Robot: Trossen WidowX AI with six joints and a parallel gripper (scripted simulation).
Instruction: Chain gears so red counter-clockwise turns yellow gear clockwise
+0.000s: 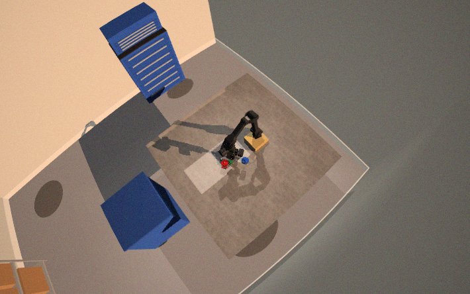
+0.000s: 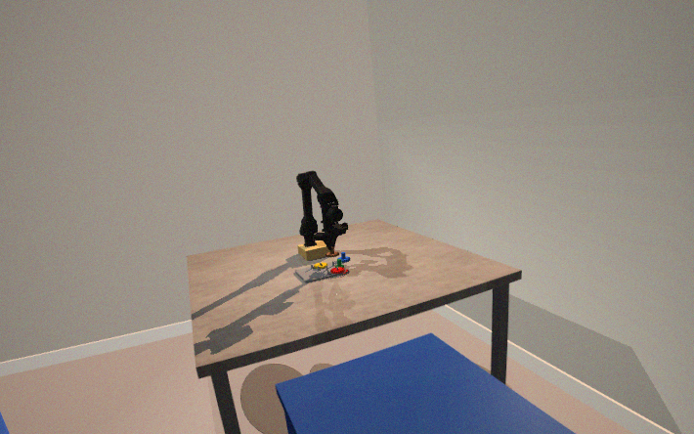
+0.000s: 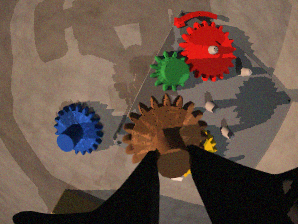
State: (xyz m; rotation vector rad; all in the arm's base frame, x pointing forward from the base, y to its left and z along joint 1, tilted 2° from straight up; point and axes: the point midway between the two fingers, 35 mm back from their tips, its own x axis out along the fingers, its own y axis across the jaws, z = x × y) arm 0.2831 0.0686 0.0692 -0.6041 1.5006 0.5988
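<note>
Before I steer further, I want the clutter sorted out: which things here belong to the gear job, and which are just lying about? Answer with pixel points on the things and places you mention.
Part of the job:
- brown gear [image 2: 332, 253] [image 3: 162, 125], held in the fingers
- green gear [image 3: 172, 71]
- red gear [image 3: 202, 47]
- yellow gear [image 2: 320, 265] [image 3: 210, 144]
- blue gear [image 3: 80, 127]
- grey board [image 2: 306, 277] [image 3: 192, 90]

Not part of it:
- blue cabinet with pale slats [image 1: 149, 57]
- orange boxes [image 1: 33, 280]
</note>
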